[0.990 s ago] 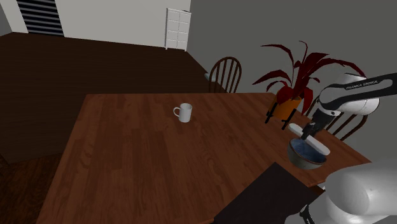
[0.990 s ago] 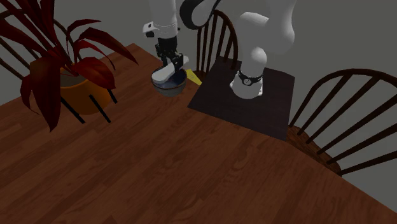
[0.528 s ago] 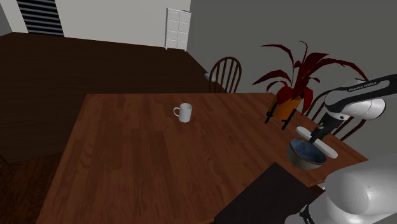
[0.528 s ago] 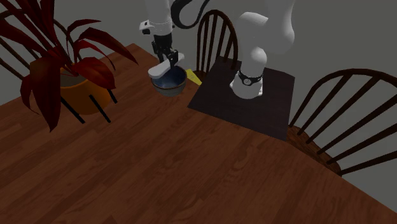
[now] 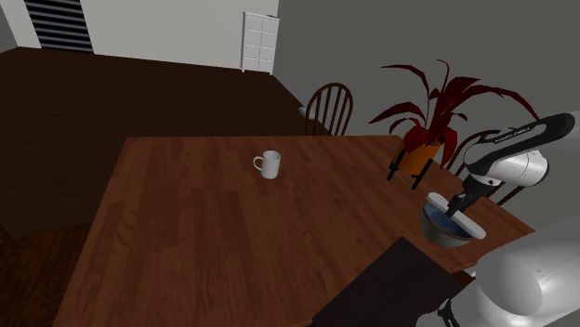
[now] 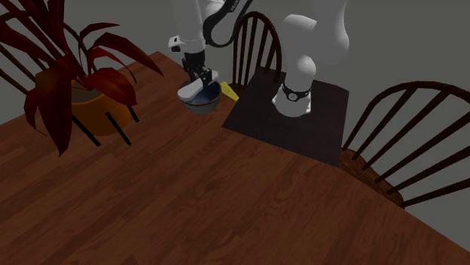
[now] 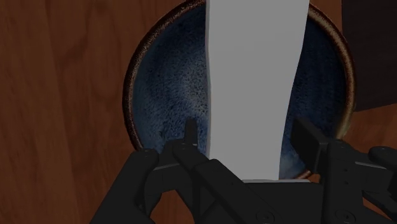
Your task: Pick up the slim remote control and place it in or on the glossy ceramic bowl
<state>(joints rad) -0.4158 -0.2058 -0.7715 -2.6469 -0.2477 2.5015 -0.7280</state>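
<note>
Both fingers (image 7: 308, 141) of the hand (image 7: 248, 137) apart, slim gaps beside the pale remote (image 7: 251, 83), seemingly across the rim of the bowl (image 7: 130, 83).

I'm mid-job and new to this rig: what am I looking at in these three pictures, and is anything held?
A white robot arm on a stand works at a wooden table. One picture looks over its shoulder, one faces it across the table, one looks down from the hand. On the table: a white mug, a red-leaved potted plant, a dark blue bowl. The gripper is open; the pale remote seems to rest across the bowl, between fingers that do not touch it.
</note>
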